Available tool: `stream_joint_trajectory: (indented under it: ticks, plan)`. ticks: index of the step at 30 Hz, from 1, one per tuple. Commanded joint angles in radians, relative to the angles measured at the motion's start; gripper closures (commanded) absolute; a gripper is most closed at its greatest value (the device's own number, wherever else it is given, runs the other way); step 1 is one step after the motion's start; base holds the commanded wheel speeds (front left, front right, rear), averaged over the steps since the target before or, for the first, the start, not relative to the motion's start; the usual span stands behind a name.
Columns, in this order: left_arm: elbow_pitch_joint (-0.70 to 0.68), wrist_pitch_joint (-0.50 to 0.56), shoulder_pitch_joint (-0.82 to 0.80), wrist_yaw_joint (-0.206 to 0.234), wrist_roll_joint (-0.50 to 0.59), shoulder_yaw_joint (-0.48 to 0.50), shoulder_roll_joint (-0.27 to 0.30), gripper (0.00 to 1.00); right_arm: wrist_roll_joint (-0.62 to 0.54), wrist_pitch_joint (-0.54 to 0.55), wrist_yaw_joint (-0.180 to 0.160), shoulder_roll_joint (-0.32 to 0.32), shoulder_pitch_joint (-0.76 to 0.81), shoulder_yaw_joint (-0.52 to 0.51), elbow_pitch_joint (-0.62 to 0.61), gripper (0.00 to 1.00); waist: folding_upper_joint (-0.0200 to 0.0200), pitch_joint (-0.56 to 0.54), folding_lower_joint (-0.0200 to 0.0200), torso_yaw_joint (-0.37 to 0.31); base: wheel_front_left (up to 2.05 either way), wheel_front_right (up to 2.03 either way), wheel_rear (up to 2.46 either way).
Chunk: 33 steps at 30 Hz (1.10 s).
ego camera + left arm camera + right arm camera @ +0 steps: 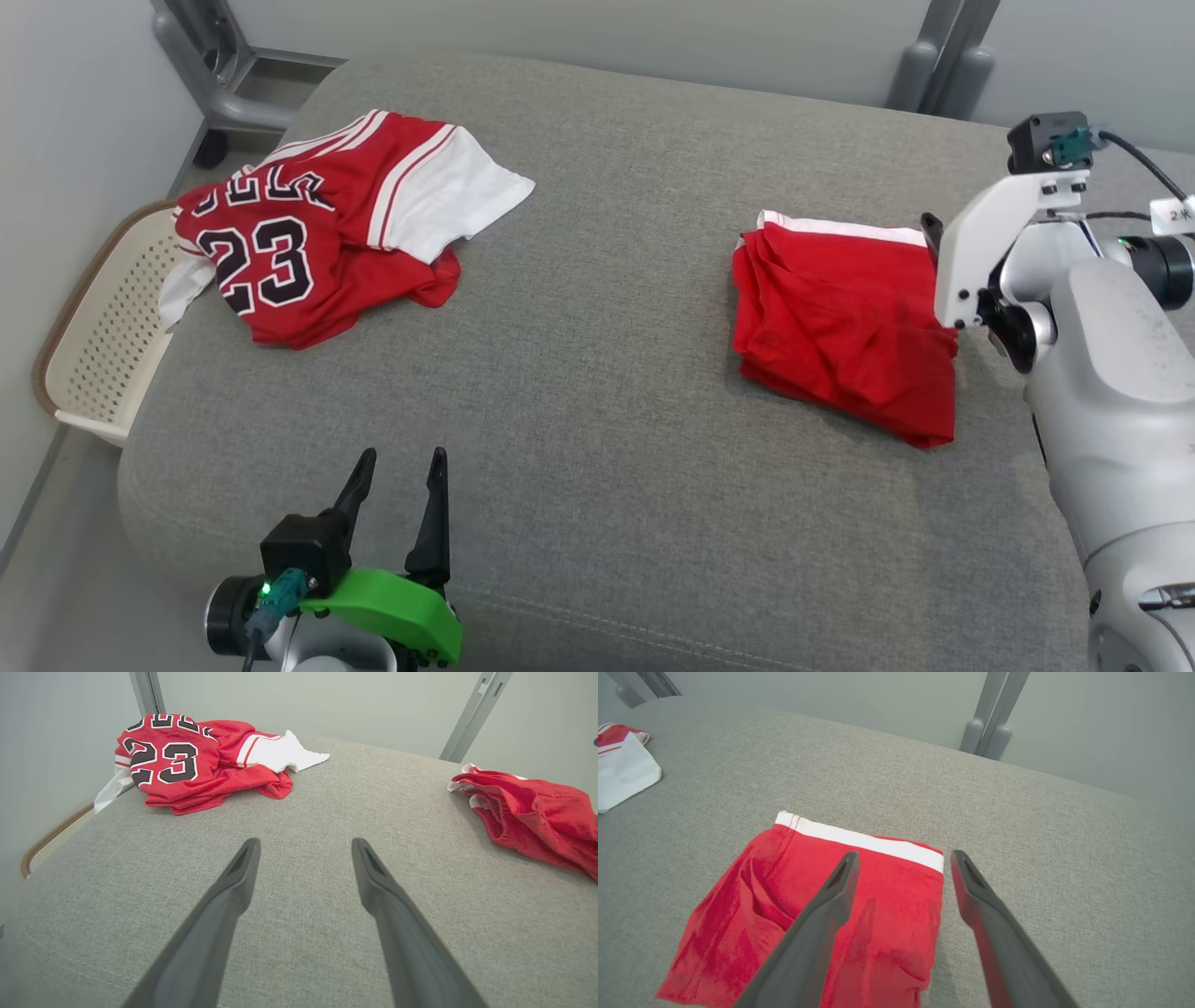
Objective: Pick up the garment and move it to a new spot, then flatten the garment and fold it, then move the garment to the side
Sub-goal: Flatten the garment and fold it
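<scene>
Folded shorts (pixel 738 933) lie under the right gripper's (pixel 904 856) spread, empty jaws, left gripper (pixel 303 842) likewise agape: task looks practically finished.

Grey cushion (pixel 607 392), pale wall (pixel 653 37) (metal legs (pixel 910 79) behind).

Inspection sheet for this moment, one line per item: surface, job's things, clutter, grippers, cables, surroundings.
Surface: grey fabric cushion, smooth, mostly bare.
Job's things: folded red shorts lying at the right, white waistband on the far edge.
Clutter: crumpled number 23 jersey at the far left, a white part hanging over the edge.
Grippers: left gripper open over bare cushion; right gripper open above the shorts, holding nothing.
Cables: black cable at the right wrist camera, clear of the cloth.
Surroundings: cream perforated basket on the floor at left; grey frame legs behind.
</scene>
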Motion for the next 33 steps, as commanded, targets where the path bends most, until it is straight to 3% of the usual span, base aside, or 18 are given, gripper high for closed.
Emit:
stream_joint_trajectory:
  ticks: [1, 2, 3, 5, 6, 8, 22, 28, 33]
  plan:
    - [-0.004, 0.002, 0.005, 0.005, -0.003, -0.001, 0.006, 0.0, -0.001, -0.016, -0.001, -0.01, 0.031, -0.006, -0.011, 0.0, 0.0, -0.011, 0.0, -0.021, 0.0, 0.0, 0.0]
    - [-0.007, 0.002, 0.003, 0.006, -0.002, -0.002, 0.007, 0.0, -0.005, -0.027, -0.001, -0.015, 0.046, -0.011, -0.02, 0.0, 0.0, -0.01, 0.0, -0.024, 0.0, 0.0, 0.0]
    - [-0.009, 0.002, 0.0, 0.006, -0.002, -0.003, 0.007, 0.0, -0.011, -0.036, -0.001, -0.02, 0.062, -0.015, -0.028, 0.12, 0.0, -0.008, 0.0, -0.027, 0.0, 0.0, 0.0]
    - [-0.012, 0.003, -0.007, 0.006, -0.002, -0.005, 0.006, 0.0, -0.009, -0.051, -0.001, -0.021, 0.094, -0.027, -0.04, 0.57, 0.0, -0.004, 0.0, -0.031, 0.0, 0.0, 0.0]
    - [-0.012, 0.002, -0.009, 0.007, -0.002, -0.006, 0.005, 0.0, -0.009, -0.055, -0.001, -0.021, 0.108, -0.032, -0.045, 0.68, 0.0, -0.002, 0.0, -0.032, 0.0, 0.0, 0.0]
    - [-0.011, 0.002, -0.012, 0.006, -0.002, -0.009, 0.004, 0.0, -0.012, -0.065, -0.001, -0.016, 0.136, -0.044, -0.053, 1.0, 0.0, 0.001, 0.0, -0.033, 0.0, 0.0, 0.0]
    - [0.0, -0.005, -0.028, 0.003, -0.014, -0.023, -0.003, 0.0, -0.026, -0.043, -0.001, 0.085, 0.171, -0.026, -0.022, 1.0, 0.0, 0.038, 0.0, 0.026, 0.0, 0.0, 0.0]
    - [0.013, -0.007, -0.03, -0.001, -0.016, -0.031, -0.006, 0.0, 0.017, -0.04, -0.001, 0.099, 0.159, 0.076, 0.0, 1.0, 0.0, 0.033, 0.0, 0.041, 0.0, 0.0, 0.0]
    - [0.027, -0.005, -0.029, -0.006, -0.022, -0.038, -0.006, 0.0, 0.139, -0.033, -0.001, 0.099, 0.18, 0.226, 0.005, 1.0, 0.0, 0.012, 0.0, 0.056, 0.0, 0.0, 0.0]
